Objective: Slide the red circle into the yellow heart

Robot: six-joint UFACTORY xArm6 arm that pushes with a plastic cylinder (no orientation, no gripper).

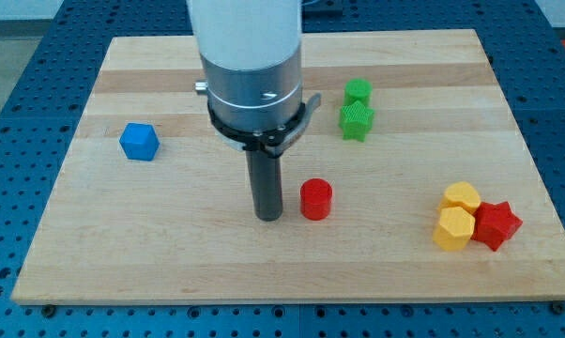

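The red circle [315, 199] stands near the middle of the wooden board [170, 253], slightly toward the view's bottom. My tip [268, 216] rests on the board just to the view's left of the red circle, with a small gap between them. Two yellow blocks sit at the view's lower right: one [462, 197] above, one [454, 228] below it. Which of them is the heart I cannot tell for sure. They lie well to the view's right of the red circle.
A red star [496, 225] touches the yellow blocks on their right. Two green blocks [357, 92] [356, 121] stand together at the view's upper right of centre. A blue cube [139, 142] sits at the view's left.
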